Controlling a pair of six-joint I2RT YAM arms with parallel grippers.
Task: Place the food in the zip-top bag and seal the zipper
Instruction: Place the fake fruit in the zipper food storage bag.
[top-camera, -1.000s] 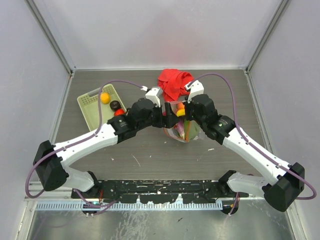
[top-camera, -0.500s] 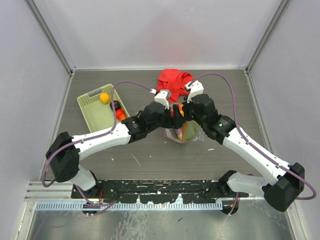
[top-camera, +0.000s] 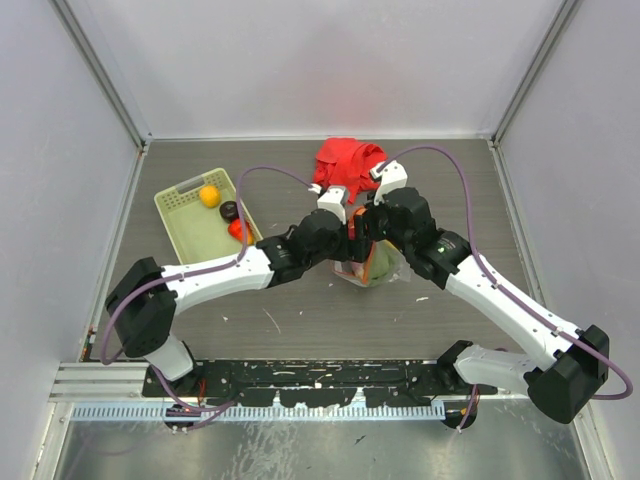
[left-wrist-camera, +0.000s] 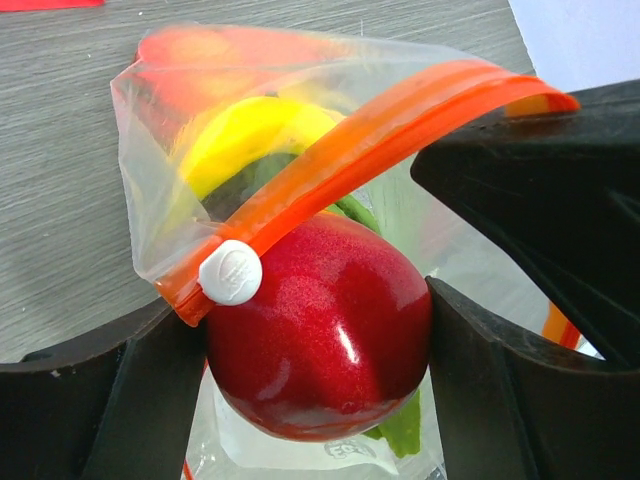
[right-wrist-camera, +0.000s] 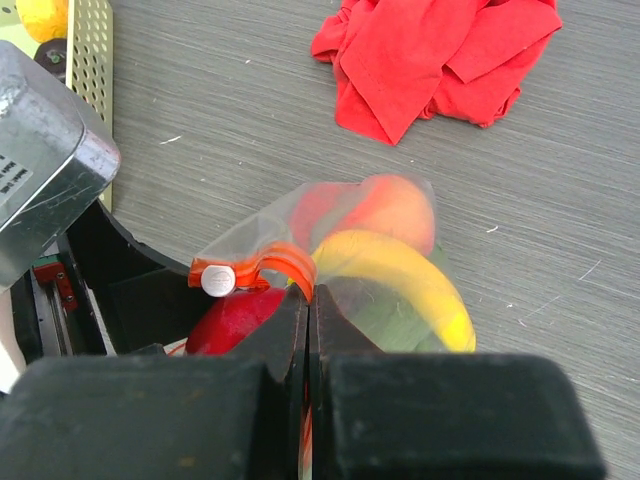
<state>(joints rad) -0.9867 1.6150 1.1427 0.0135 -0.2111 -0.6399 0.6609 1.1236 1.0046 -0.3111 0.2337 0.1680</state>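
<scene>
The zip-top bag (left-wrist-camera: 150, 170) stands on the table with a yellow banana (left-wrist-camera: 250, 135), green pods and an orange-red piece inside. My left gripper (left-wrist-camera: 318, 340) is open around a round, glossy red fruit (left-wrist-camera: 318, 325) at the bag's mouth just under the zipper (left-wrist-camera: 400, 125) and its white slider (left-wrist-camera: 230, 272). My right gripper (right-wrist-camera: 311, 300) is shut on the zipper (right-wrist-camera: 285, 260), pinching the mouth edge and holding it up. From above, both grippers (top-camera: 352, 243) (top-camera: 365, 232) meet over the bag (top-camera: 375, 268).
A pale green basket (top-camera: 180, 215) at the left holds an orange fruit (top-camera: 209, 195), a dark purple piece (top-camera: 229, 210) and a red piece (top-camera: 240, 228). A red cloth (top-camera: 348, 165) lies just behind the bag. Grey walls close in the table.
My left arm has moved slightly to the right and down at the bag's mouth. The right gripper has kept its grip on the zipper.
</scene>
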